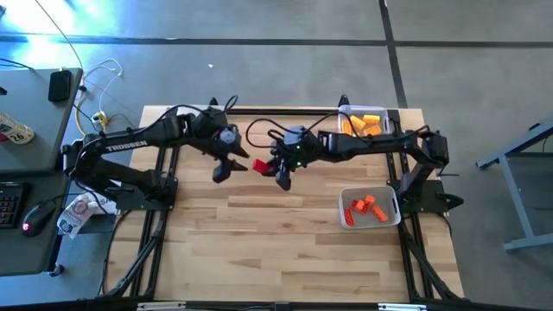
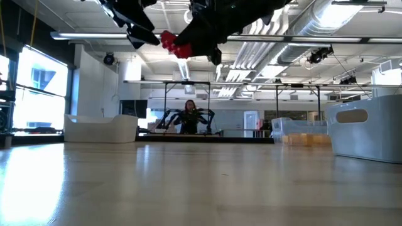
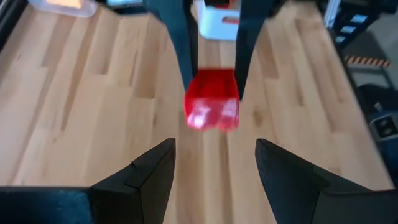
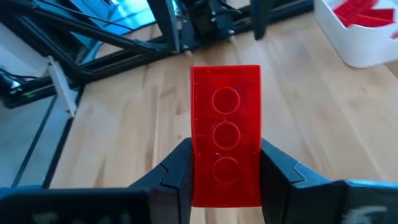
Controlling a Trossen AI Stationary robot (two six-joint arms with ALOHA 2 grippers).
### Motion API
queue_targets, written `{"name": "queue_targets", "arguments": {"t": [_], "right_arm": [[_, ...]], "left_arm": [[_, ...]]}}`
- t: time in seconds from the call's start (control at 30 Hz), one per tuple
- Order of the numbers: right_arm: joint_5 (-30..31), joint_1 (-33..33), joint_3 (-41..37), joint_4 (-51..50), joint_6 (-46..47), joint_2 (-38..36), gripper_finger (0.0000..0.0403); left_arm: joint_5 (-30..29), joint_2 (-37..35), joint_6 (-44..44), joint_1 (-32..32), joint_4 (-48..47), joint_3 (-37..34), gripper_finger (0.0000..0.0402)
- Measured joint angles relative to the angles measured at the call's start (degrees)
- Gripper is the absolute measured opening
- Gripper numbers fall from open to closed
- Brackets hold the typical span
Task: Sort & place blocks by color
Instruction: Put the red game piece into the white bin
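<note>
Clamped between my right fingers [image 4: 225,180] is a red block [image 4: 225,134], hollow underside facing the wrist camera, held in the air above the middle of the desk [image 1: 259,250]. Left fingers [image 3: 214,165] stand wide apart just beside it, gripping nothing (the block hangs right in front of them). To the right, a white tray [image 1: 390,200] holds red and orange blocks [image 1: 366,209]; at the far right edge a clear tray [image 1: 344,115] holds yellow-orange blocks [image 1: 365,123].

A red studded block [image 4: 225,134] is held off the table; orange blocks [image 1: 365,208] fill a tray.
</note>
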Motion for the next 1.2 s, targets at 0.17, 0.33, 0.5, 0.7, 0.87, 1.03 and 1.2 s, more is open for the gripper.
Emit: {"name": "queue_targets", "arguments": {"t": [0.17,0.33,0.5,0.7,0.87,1.03,1.2], "right_arm": [[-0.2,1.3,0.0,3.0,0.0,0.0,0.0104],[0.4,1.3,0.0,4.5,0.3,0.0,0.0104],[0.7,1.3,0.0,7.6,0.5,0.0,0.0104],[0.8,1.2,0.0,7.7,0.6,0.0,0.0107],[0.7,1.2,0.0,7.7,1.4,0.0,0.0118],[0.3,1.3,0.0,7.7,1.0,0.0,0.0121],[0.3,1.3,0.0,7.7,0.7,0.0,0.0122]], "left_arm": [[-0.3,0.0,-3.9,-2.2,3.7,0.0,0.0207],[-0.6,0.0,-3.8,-3.8,4.8,0.0,0.0207],[-5.3,0.0,-5.0,-4.8,4.9,0.0,0.0207],[-7.3,0.0,-7.7,-4.9,5.9,0.0,0.0199],[-7.0,0.0,-8.9,-4.9,6.5,0.0,0.015],[-5.0,0.0,-8.9,-4.8,6.7,0.0,0.0112],[-5.6,0.0,-8.9,-4.9,6.7,0.0,0.0112]]}}
